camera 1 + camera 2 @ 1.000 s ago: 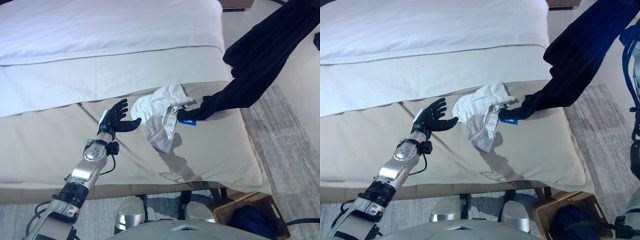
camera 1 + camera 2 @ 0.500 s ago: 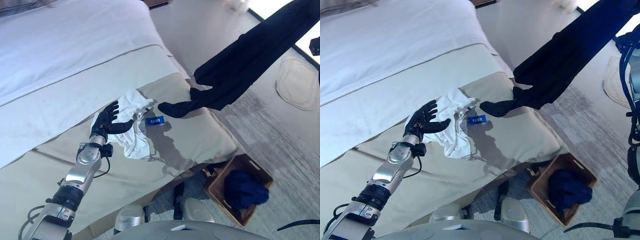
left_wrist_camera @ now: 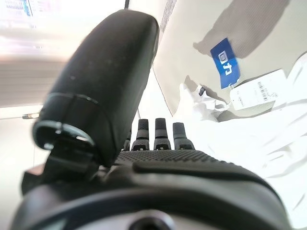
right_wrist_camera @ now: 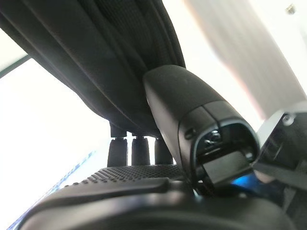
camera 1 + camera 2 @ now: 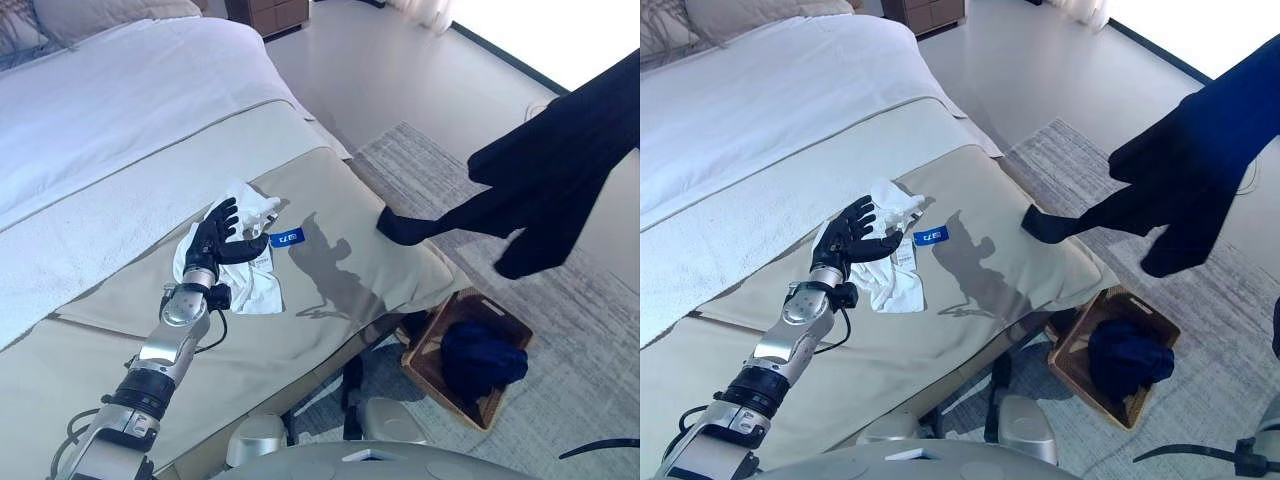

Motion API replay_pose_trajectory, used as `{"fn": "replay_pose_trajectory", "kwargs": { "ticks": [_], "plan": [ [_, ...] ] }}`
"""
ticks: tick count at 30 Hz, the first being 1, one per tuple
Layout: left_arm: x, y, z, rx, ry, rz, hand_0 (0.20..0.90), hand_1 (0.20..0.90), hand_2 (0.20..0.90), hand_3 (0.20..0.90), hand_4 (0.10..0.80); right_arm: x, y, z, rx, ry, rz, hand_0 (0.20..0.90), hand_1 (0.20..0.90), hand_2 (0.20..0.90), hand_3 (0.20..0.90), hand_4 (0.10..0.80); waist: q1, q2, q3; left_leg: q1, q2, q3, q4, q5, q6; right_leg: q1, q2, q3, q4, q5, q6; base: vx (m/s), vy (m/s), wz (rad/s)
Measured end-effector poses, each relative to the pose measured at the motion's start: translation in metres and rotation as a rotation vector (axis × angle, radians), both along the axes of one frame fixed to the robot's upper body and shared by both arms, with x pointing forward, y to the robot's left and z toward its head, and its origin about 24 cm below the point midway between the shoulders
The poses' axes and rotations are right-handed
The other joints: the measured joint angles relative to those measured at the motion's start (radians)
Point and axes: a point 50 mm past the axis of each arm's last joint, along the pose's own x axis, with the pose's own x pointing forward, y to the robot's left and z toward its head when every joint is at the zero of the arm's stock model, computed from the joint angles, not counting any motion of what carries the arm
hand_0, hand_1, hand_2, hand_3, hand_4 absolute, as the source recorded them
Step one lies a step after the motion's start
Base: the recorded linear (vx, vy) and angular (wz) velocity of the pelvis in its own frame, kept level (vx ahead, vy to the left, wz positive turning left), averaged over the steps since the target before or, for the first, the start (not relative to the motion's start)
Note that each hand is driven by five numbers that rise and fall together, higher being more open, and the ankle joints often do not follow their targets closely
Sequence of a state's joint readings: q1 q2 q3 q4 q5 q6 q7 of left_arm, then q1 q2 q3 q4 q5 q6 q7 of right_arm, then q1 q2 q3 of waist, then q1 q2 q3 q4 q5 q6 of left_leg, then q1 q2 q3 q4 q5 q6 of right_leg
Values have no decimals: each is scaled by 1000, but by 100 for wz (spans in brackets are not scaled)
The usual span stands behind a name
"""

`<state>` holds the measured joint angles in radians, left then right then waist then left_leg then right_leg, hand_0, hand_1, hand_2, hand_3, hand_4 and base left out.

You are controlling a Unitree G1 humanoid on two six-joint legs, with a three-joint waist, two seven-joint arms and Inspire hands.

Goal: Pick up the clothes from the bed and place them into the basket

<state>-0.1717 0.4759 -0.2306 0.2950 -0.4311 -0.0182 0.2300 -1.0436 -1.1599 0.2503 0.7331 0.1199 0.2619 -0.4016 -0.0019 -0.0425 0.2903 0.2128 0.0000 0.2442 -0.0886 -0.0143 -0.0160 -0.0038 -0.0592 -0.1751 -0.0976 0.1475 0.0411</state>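
A white garment (image 5: 248,282) with a blue tag (image 5: 288,238) lies on the beige bed cover (image 5: 330,290) near the bed's foot. My left hand (image 5: 215,238) hovers over its near edge, fingers straight and open; the left wrist view shows the hand (image 3: 158,167), the white cloth (image 3: 273,139) and the tag (image 3: 225,69). A long dark garment (image 5: 560,170) hangs in the air at the right, its lower tip by the bed's corner. In the right wrist view my right hand (image 4: 144,191) is shut on that dark cloth (image 4: 96,52). The wicker basket (image 5: 422,352) stands on the floor below.
The basket holds dark blue clothes (image 5: 482,358). It sits on a grey rug (image 5: 430,170) beside the bed's corner. White bedding (image 5: 120,110) covers the far part of the bed. A wooden cabinet (image 5: 270,12) stands at the back.
The camera has turned right, bringing the basket into fuller view. The dark garment has moved right. My left hand has moved over the white garment.
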Motion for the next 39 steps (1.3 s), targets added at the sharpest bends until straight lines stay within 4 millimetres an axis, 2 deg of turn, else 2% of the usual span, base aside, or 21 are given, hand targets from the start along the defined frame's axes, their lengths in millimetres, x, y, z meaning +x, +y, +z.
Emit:
{"fn": "replay_pose_trajectory", "kwargs": {
  "ticks": [1, 3, 6, 9, 22, 28, 35, 39],
  "plan": [
    [-3, 1, -4, 0, 13, 3, 900, 900, 900, 900, 800, -5, -5, 2, -5, -10, -29, 300, 300, 300, 200, 100, -4, 10, -14, -9, 2, 6, -1, -2, 2, -10, -1, -1, 0, -15, 20, 0, -4, -12],
    [-6, 1, -7, -2, 25, 5, 900, 900, 900, 900, 800, -10, -11, 5, -3, -14, -57, 300, 300, 300, 200, 100, -4, 28, -30, -15, 12, 15, -5, -6, 7, -15, 1, -16, 6, -19, 27, -8, -10, -10],
    [-14, 4, -15, 0, 56, 15, 900, 900, 900, 900, 800, -18, -25, -1, 16, 11, -110, 300, 300, 300, 200, 100, -6, 35, -81, -14, 9, 11, -1, -8, 5, -17, 2, -20, 1, -5, 12, -4, -5, -2],
    [-15, 4, -16, -1, 59, 16, 900, 900, 900, 900, 800, -26, -31, 3, 2, 11, -137, 300, 300, 300, 200, 100, -13, 49, -96, -10, 12, 12, -3, -8, 5, -14, 8, -10, 5, 2, 6, -2, -9, -5],
    [-15, 4, -16, -2, 60, 10, 900, 900, 900, 900, 800, -30, -34, 3, -4, 15, -151, 300, 300, 300, 200, 100, -25, 49, -97, 3, -3, 23, 0, -11, 10, -6, 2, 2, 5, 9, -3, -1, -1, -3],
    [-15, 5, -16, -2, 59, 16, 900, 900, 900, 900, 800, -41, -47, -17, 20, 45, -185, 300, 300, 300, 200, 100, -22, 49, -98, 3, -5, 22, 0, -14, 14, -6, 0, 2, 5, 9, -3, 0, 0, 0],
    [-18, 8, -18, -1, 68, 26, 900, 900, 900, 900, 800, -58, -53, -58, 11, 131, -175, 300, 300, 300, 200, 100, -47, 50, -99, 5, -4, 25, 0, -15, 15, -7, 5, 10, 6, 9, -3, 5, -7, -3],
    [-24, 18, -35, 26, 140, 64, 900, 900, 900, 900, 800, -60, -49, -79, 45, 140, -144, 300, 300, 300, 200, 100, -69, 51, -99, 12, -3, 40, 0, -21, 22, -7, 10, 28, 5, 9, -3, 20, -20, -14]
  ]
}}
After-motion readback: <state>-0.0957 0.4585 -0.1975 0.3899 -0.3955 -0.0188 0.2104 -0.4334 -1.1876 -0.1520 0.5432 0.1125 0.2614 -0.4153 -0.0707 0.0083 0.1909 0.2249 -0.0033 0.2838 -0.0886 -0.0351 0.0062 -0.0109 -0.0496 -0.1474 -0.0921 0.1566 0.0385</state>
